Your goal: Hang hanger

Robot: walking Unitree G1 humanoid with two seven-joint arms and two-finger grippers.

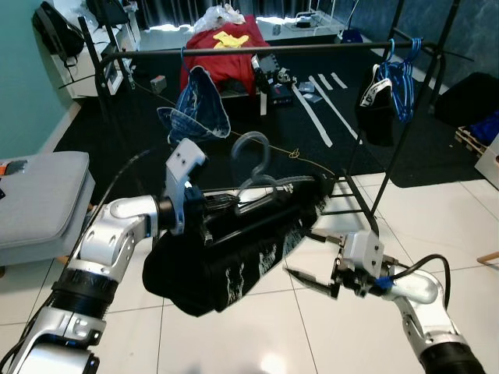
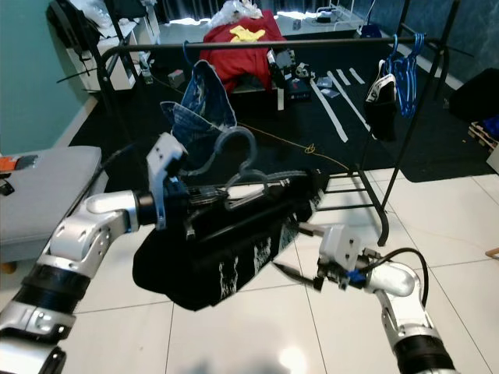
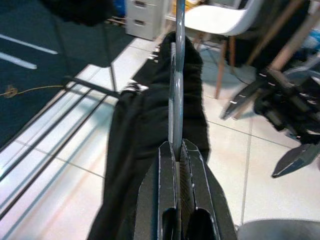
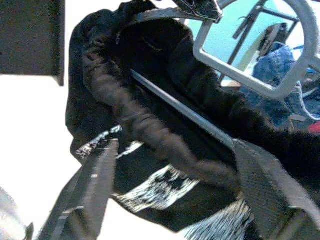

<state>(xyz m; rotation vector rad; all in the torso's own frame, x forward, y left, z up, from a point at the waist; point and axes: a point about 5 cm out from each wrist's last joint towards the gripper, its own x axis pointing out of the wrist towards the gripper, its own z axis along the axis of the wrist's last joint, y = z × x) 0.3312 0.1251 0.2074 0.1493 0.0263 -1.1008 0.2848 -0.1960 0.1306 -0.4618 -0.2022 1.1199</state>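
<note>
The grey hanger (image 1: pixel 253 156) with a black shirt (image 1: pixel 234 249) draped on it is held up over the white tiled floor (image 1: pixel 437 226), in front of the black clothes rail (image 1: pixel 257 50). In the left wrist view, the left claw (image 3: pixel 177 150) is seen pinched tight on the hanger's thin bar. The right claw (image 1: pixel 312 257) is spread wide beside the shirt's lower edge. In the right wrist view, its fingers (image 4: pixel 90 195) are seen on either side of the cloth. Blue jeans (image 1: pixel 195 105) are hung on the rail.

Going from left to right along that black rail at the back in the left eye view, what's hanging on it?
Denim garment → red shirt with a yellow print, seemingly behind the rail rather than on it → black garment → blue hangers.
</note>
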